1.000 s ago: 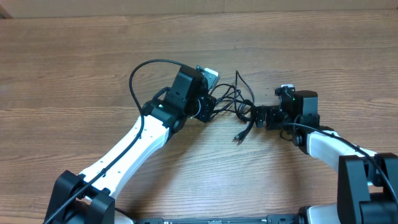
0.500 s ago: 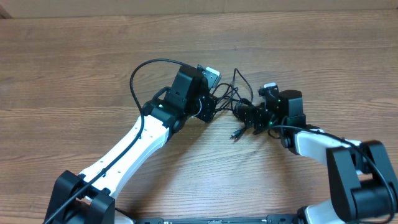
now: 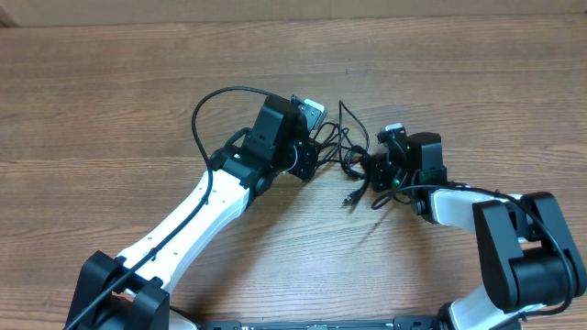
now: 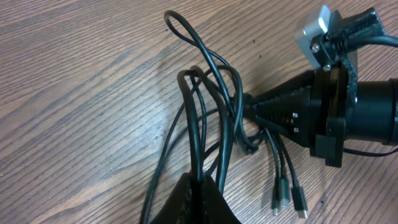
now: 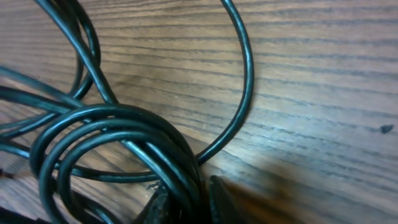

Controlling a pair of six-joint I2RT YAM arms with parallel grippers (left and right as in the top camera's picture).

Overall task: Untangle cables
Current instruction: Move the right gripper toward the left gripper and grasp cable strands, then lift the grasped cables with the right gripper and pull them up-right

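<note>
The cables (image 3: 344, 147) lie as a tangle of thin black cords on the wooden table between my two grippers. My left gripper (image 3: 312, 158) holds the tangle's left side. In the left wrist view its jaws (image 4: 200, 186) are shut on cords that run up from the cables (image 4: 211, 93). Three plug connectors (image 4: 280, 198) lie loose on the table. My right gripper (image 3: 365, 170) meets the tangle from the right, and its tip (image 4: 252, 107) is pressed into the cords. In the right wrist view the coiled cables (image 5: 106, 124) pass between the fingers (image 5: 222, 200), and that gripper (image 5: 189, 202) is shut on the bundle.
The wooden table (image 3: 110, 92) stretches wide on all sides. The left arm's own thick black cable (image 3: 206, 105) arcs up behind its wrist. The right arm (image 3: 477, 206) lies low across the table's lower right.
My right gripper has moved left into the tangle and closed on the cords. The left gripper has kept its hold and place.
</note>
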